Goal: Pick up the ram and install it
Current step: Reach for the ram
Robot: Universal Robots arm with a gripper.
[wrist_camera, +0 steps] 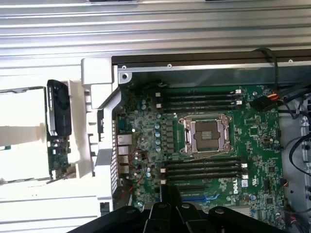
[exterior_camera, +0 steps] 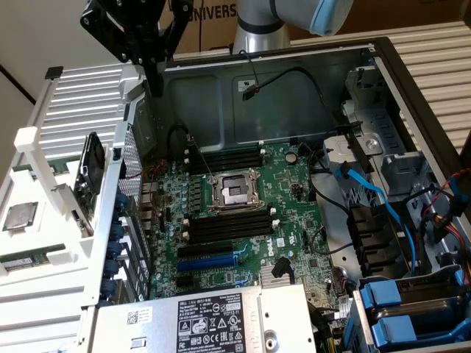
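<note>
The ram [exterior_camera: 26, 259] is a narrow green stick lying flat in the white holder [exterior_camera: 44, 290] at the exterior view's left, outside the computer case. My gripper [exterior_camera: 156, 87] hangs high over the case's back left corner, far from the ram. In the wrist view my gripper [wrist_camera: 170, 190] is shut, with its black fingers pressed together and nothing between them. Below it lies the green motherboard [wrist_camera: 252, 131] with its long black memory slots [wrist_camera: 201, 167] on either side of the open processor socket [wrist_camera: 206, 136].
A square silver-topped processor chip [exterior_camera: 20, 216] rests in the white holder beyond the ram. A black card [exterior_camera: 90, 173] stands upright at the holder's edge beside the case wall. Blue and black cables [exterior_camera: 383, 202] and drive bays [exterior_camera: 412, 309] crowd the case's right side.
</note>
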